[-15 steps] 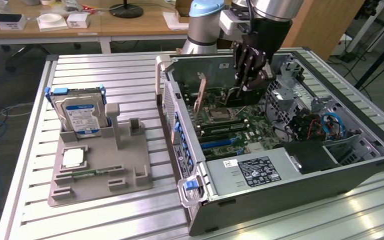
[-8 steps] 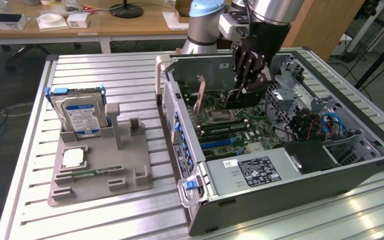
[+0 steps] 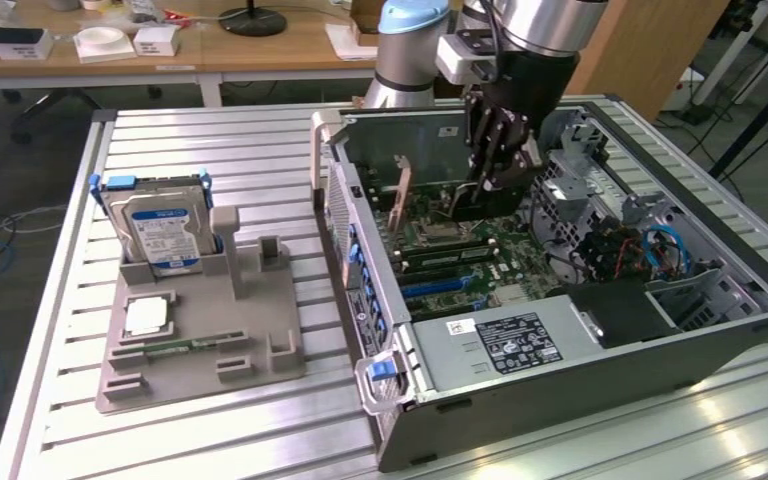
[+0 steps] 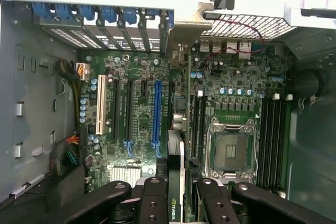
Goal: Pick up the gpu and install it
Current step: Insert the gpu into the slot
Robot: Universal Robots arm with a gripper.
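**Gpu held edge-on over the motherboard**

The arm [image 3: 418, 40] is reached down from behind the open case [image 3: 544, 300], with the wrist pointed almost straight down into it. The hand [image 3: 491, 185] is lowered inside the case, its dark fingers [image 3: 484, 140] hanging vertically above the motherboard [image 3: 471, 250]. The fingers are closed partway on the gpu [image 4: 177, 182], which is clamped between them and carried edge-on; in the wrist view the card is seen as a thin dark strip running from the hand toward the rear slot brackets [image 4: 105, 17], beside the blue slot [image 4: 156, 111] and next to the empty cpu socket [image 4: 231, 150]. Its pale bracket end [image 4: 181, 35] is seen near the rear wall of the case. Whether the card's edge is already touching a slot cannot be told.

On the table [image 3: 197, 440], at the exterior view's left, a grey holder [image 3: 197, 350] is stood, with a hard drive [image 3: 160, 230] upright in it, well apart from the case.
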